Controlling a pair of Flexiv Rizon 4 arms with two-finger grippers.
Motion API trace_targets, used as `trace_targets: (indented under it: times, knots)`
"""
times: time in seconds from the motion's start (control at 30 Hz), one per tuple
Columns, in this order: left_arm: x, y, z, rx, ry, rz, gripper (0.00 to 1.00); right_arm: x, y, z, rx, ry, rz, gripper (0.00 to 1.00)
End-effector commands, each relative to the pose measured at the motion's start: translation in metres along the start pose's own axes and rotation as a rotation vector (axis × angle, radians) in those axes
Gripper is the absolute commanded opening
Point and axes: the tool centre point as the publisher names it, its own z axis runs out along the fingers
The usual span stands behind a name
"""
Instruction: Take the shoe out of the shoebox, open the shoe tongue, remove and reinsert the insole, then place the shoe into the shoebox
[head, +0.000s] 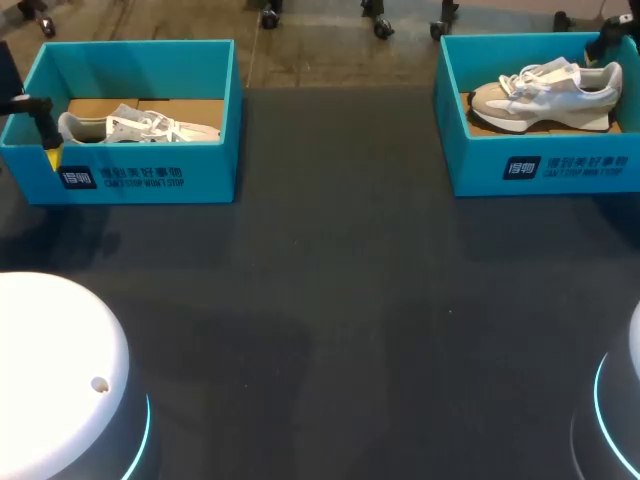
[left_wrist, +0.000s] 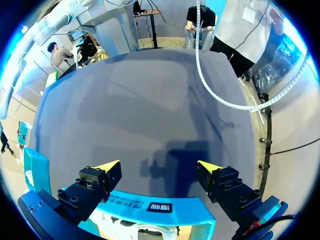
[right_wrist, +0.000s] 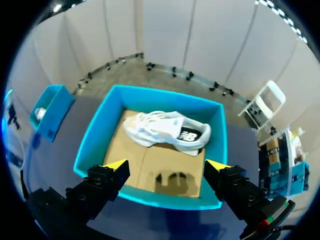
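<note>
Shoe (right_wrist: 167, 131) in right shoebox (right_wrist: 92, 145), right gripper (right_wrist: 166, 165) wide above it, left gripper (left_wrist: 159, 165) wide over left shoebox (left_wrist: 186, 206) wall

The head view is dim and evenly lit, with soft broad shadows on the dark table (head: 330, 300) toward 7 o'clock and the white arm base (head: 50, 365) at 8 o'clock glaring bright. Under overhead light, the shadow of the left gripper (left_wrist: 159, 165) falls soft on the table ahead of it, and that of the right gripper (right_wrist: 166, 164) falls on the shoebox (right_wrist: 95, 137) floor beneath it.

At the tabletop's (head: 330, 300) far corners, the open teal left shoebox (head: 210, 175) holds a white shoe (head: 140, 127), the right shoebox (head: 480, 165) a white-and-beige shoe (head: 545, 95).
</note>
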Motion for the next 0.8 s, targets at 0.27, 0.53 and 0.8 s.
trace_targets:
  times: [0.27,0.53,0.8]
  knots:
    - [0.0,-0.001,0.0,-0.004,0.002,0.0,1.0,-0.024,0.036,0.046,0.085,-0.164,0.149,1.0]
    - [0.0,-0.001,0.0,-0.004,0.002,0.0,1.0,-0.045,0.048,0.069,0.173,-0.16,0.143,1.0]
    - [0.0,-0.001,0.0,-0.004,0.002,0.0,1.0,-0.058,0.05,0.089,0.247,-0.166,0.167,0.74]
